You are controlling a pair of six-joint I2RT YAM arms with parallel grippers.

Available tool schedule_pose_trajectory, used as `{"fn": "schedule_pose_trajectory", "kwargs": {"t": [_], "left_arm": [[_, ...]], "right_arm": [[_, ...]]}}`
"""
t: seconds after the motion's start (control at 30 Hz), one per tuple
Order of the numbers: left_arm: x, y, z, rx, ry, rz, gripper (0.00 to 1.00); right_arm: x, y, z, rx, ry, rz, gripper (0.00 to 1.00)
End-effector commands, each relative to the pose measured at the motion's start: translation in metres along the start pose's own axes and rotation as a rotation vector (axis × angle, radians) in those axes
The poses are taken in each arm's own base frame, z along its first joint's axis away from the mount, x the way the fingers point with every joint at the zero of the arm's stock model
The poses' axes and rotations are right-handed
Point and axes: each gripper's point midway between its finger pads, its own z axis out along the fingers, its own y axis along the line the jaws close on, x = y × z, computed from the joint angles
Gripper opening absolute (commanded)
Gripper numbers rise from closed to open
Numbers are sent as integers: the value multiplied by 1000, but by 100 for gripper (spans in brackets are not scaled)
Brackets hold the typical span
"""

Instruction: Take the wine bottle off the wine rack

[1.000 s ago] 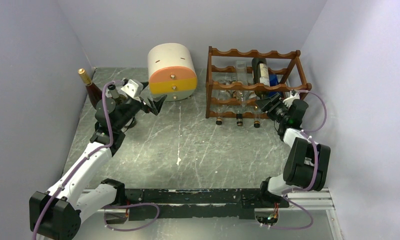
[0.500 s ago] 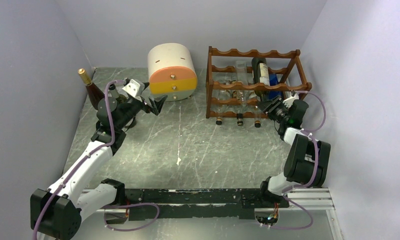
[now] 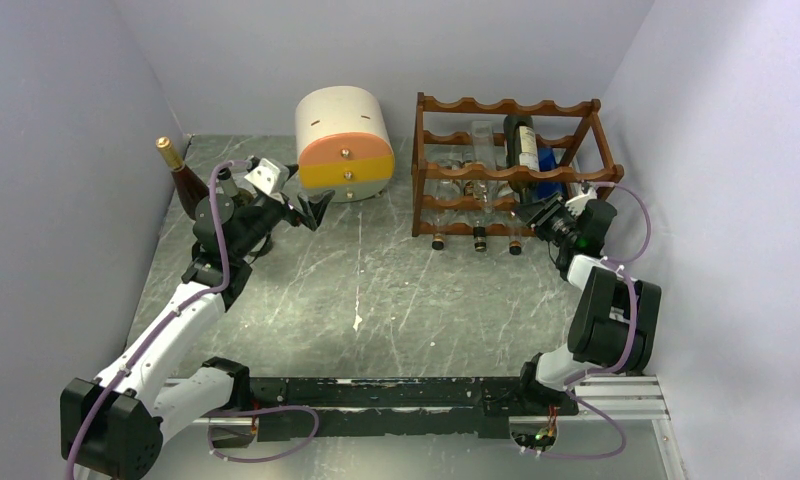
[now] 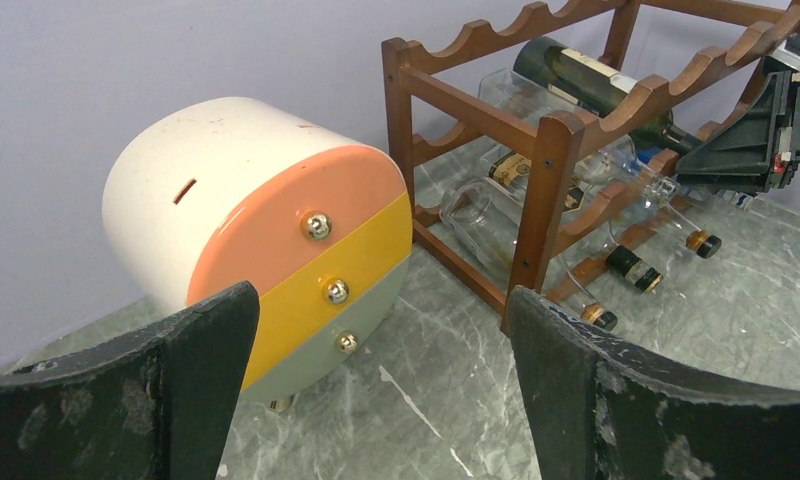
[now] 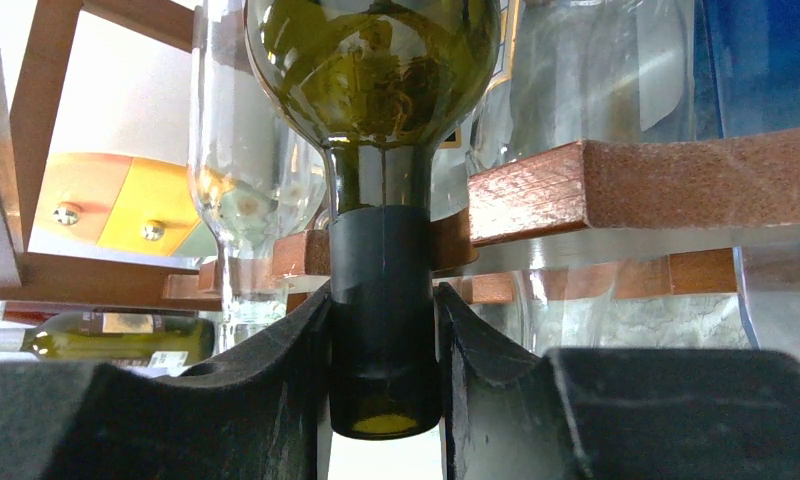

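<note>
The right claw [image 5: 384,330] was clamped on the neck of the dark green wine bottle [image 5: 376,80]. The bottle lay in the wine rack [image 5: 626,180], far right on the worktop [image 3: 376,290]. Grasp made; withdrawal judged outstanding. The left claw [image 4: 381,350] stood apart, empty, at the left.

The wine rack [image 5: 656,180] is rough-grained reddish wood. The wine bottle [image 5: 376,60] is glossy green glass with a matt black neck sleeve. The counter [image 3: 396,290] looks like smooth, grey-veined stone.
</note>
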Motion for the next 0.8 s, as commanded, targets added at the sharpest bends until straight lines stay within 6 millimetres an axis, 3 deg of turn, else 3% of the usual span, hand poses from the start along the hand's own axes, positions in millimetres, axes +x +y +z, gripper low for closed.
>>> {"fn": "schedule_pose_trajectory", "kwargs": {"t": [0.0, 0.2, 0.5, 0.63, 0.77], "left_arm": [[-22, -7, 1, 33, -60, 8, 97], [-24, -5, -2, 16, -69, 18, 97], [-25, -9, -3, 22, -73, 15, 97], [-26, -11, -3, 25, -77, 19, 98], [-29, -11, -4, 23, -82, 25, 98]], "right_arm": [[-12, 4, -3, -3, -52, -51, 12], [-8, 11, -8, -24, -36, -43, 0], [-2, 14, -25, 9, -56, -50, 0], [1, 13, -26, 9, -46, -50, 6], [0, 12, -25, 8, -48, -65, 27]]}}
